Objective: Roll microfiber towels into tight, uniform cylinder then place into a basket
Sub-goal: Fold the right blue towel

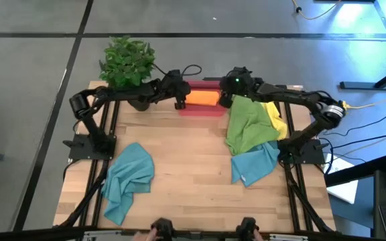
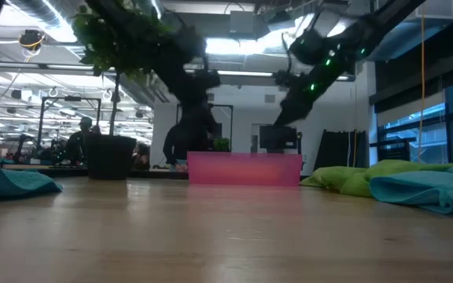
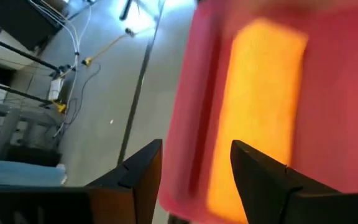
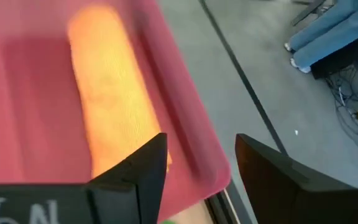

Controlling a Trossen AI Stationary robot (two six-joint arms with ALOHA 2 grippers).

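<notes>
Orange towel (image 1: 202, 98) lies rolled inside basket (image 1: 200, 111), at surface's far edge. Your left end effector (image 1: 179, 102) hangs at basket's left end, fingers apart, empty. Your right end effector (image 1: 228, 100) at right end, fingers apart, empty. Green towel (image 1: 246, 124), yellow towel (image 1: 275, 119), teal towel (image 1: 254, 166) heaped right; another teal towel (image 1: 127, 179) left. Plant (image 1: 127, 61) beside basket.

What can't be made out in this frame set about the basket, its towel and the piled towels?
- Orange towel: low view, hidden behind the basket wall.
- How tightly it is rolled: both wrist views blurred; high view too small.
- Yellow towel: high view, mostly under the green towel.
- Basket's ends: high view, covered by the left tool and right tool.
</notes>
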